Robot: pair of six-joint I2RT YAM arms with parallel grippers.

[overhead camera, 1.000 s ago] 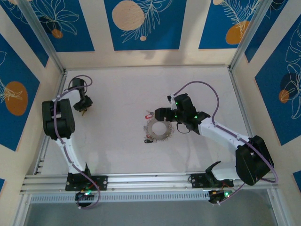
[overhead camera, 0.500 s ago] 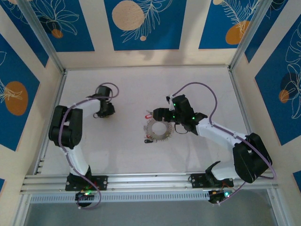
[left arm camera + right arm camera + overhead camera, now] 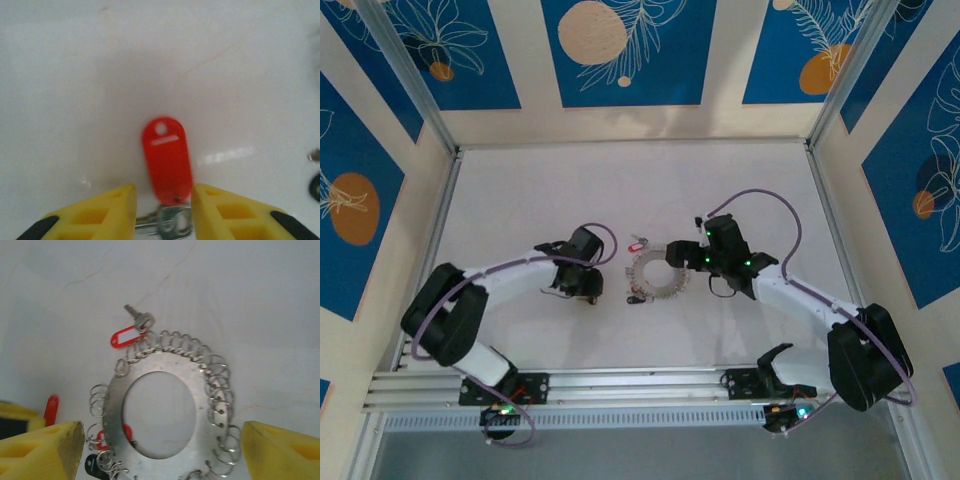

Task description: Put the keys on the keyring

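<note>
Keyring (image 3: 207,390) flat on the table (image 3: 260,295), lying between the two fingers of the right gripper (image 3: 162,427), one finger (image 3: 45,445) just beside the ring's rim on either side. Far key (image 3: 132,332): just ahead of the ring's far rim, beyond the fingertips, toward the finger on the wrist view's left. Near keys (image 3: 107,447): at the rim beside that same finger, back toward the palm. Left gripper (image 3: 588,285): left of the ring and apart from it, low over the table. Loose key (image 3: 166,160): held between the left gripper's fingers (image 3: 100,217), its tag ahead of the fingertips and its metal end back between them.
</note>
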